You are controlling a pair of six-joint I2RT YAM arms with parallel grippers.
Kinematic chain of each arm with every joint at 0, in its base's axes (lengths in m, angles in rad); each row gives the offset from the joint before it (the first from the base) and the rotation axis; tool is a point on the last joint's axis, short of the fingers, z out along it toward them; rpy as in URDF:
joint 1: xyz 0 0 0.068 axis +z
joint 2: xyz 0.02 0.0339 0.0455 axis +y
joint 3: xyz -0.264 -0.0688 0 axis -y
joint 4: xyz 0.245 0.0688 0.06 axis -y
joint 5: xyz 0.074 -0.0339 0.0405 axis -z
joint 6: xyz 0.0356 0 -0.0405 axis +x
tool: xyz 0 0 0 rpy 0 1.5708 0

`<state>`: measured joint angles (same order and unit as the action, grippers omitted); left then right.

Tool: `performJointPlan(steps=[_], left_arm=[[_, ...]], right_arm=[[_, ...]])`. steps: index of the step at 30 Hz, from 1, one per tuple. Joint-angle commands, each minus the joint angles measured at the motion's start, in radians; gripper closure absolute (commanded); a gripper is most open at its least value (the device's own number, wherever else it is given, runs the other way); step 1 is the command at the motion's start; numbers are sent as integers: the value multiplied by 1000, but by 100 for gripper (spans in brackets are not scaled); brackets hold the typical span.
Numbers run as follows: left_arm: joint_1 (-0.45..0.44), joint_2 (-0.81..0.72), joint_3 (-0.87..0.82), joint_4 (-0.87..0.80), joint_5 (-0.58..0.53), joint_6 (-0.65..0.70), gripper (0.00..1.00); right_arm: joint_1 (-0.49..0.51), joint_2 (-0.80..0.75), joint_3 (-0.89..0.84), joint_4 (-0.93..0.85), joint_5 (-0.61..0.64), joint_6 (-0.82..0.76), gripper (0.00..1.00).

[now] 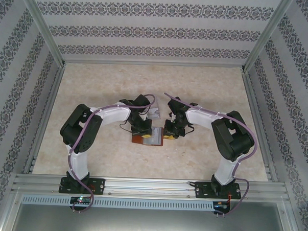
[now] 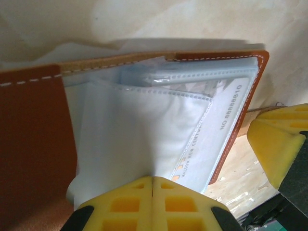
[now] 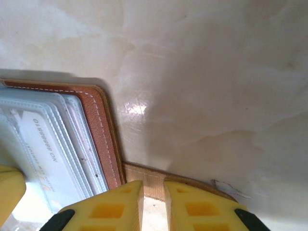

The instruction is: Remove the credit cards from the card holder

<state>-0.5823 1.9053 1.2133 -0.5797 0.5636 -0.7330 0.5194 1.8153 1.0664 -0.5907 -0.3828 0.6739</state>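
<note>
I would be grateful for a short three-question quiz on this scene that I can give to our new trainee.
1. True or false: the card holder lies open on the table.
2. Which claw sits over the brown strap tab, with a narrow gap between its fingers?
3. The left claw is shut on: A the strap tab; B a pale inner pocket; C a loose card.
Key: 1 true; 2 the right claw; 3 B.
</note>
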Motion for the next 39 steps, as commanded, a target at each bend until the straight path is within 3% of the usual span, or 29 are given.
performJointPlan(steps=[1,9,24,39], left_arm=[[13,-33,-20,-31,-33,11,100],[25,-56,-40,-13,-27,5,100],[25,-52,-54,9,-7,1,100],[25,-65,-58,18,3,-3,100]], right_arm=[[-6,17,2,-37,46,-10,79],[0,-5,12,-27,22,-1,79],[62,-18,38,148,-120,109,80],[75,45,31,237,-144,157,66]])
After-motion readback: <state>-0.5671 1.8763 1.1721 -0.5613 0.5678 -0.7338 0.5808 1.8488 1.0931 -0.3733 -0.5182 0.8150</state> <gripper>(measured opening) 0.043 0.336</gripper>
